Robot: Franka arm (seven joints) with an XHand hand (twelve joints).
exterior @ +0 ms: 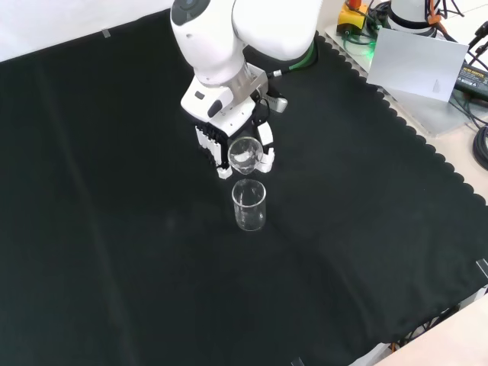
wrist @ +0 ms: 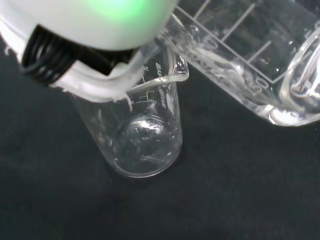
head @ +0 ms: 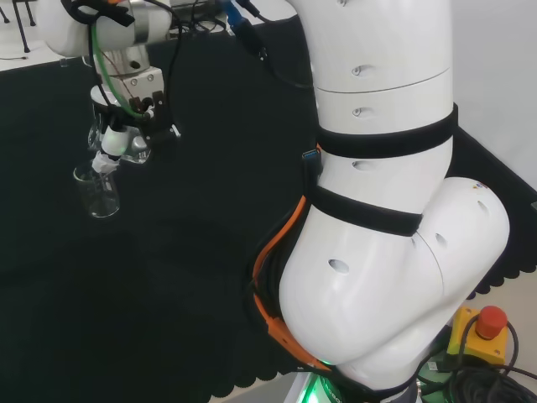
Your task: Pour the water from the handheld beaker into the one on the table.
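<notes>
My hand [exterior: 229,141] is curled round a clear glass beaker [exterior: 244,153], held tilted with its mouth facing down toward the cloth. In the head view the hand [head: 126,126] and its held beaker [head: 126,144] hang just above and to the right of a second clear beaker [head: 99,193]. That beaker [exterior: 249,205] stands upright on the black cloth, directly in front of the hand in the front view. Up close, the held beaker [wrist: 255,55] lies steeply tipped beside the standing beaker [wrist: 142,135], whose bottom glistens with water. A white part of the hand [wrist: 90,35] covers part of the rim.
Black cloth [exterior: 114,229] covers the bench around both beakers. The arm's big white links [head: 377,210] rise at the right of the head view. A red stop button [head: 491,321] and cables sit beyond the cloth's scalloped edge.
</notes>
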